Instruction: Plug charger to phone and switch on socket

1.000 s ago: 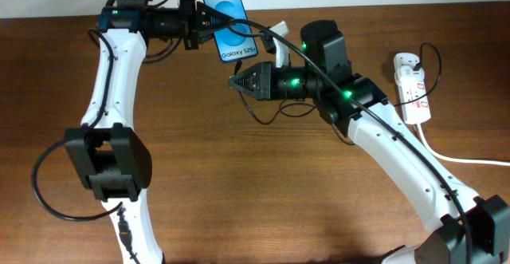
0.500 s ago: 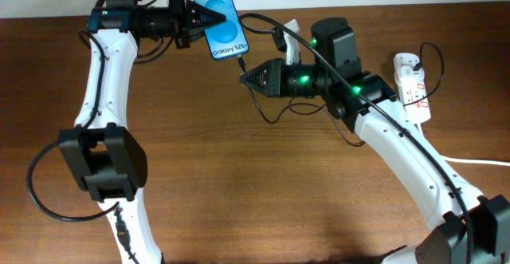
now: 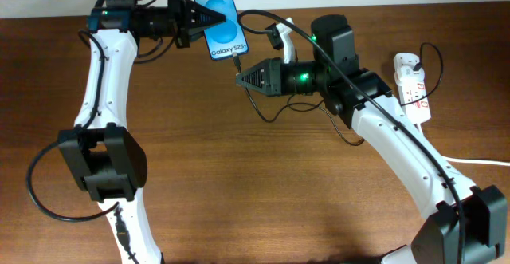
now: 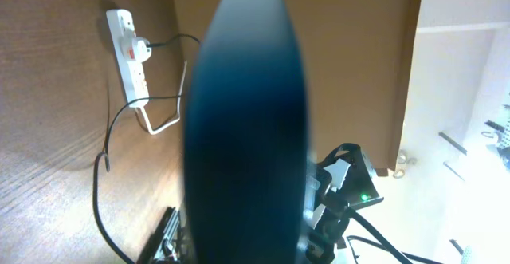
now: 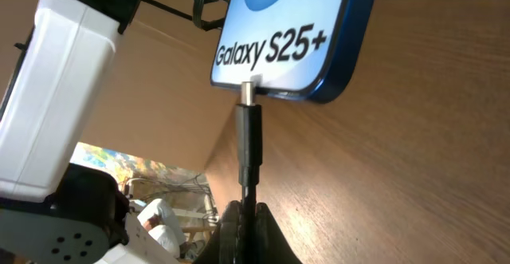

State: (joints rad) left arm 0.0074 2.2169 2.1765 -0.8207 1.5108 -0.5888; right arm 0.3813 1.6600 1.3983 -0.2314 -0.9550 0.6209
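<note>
left gripper (image 3: 194, 21): clamped on the blue-screened black-framed smartphone (image 3: 221, 22), near the brown wooden table's (image 3: 239, 184) far edge | right gripper (image 3: 240, 79): closed on the thin black charger cable's plug (image 5: 249, 140), metal tip meeting the phone's bottom edge | white power strip (image 3: 413, 87): far right, well apart

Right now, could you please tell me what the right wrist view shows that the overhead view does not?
Only the right wrist view shows the charger plug's silver tip meeting the phone at its bottom edge, some metal exposed. Only the overhead shows the socket at the far right and the left gripper plainly holding the phone. Both show the "Galaxy S25+" screen and the right gripper, jaws shut on the charger.
</note>
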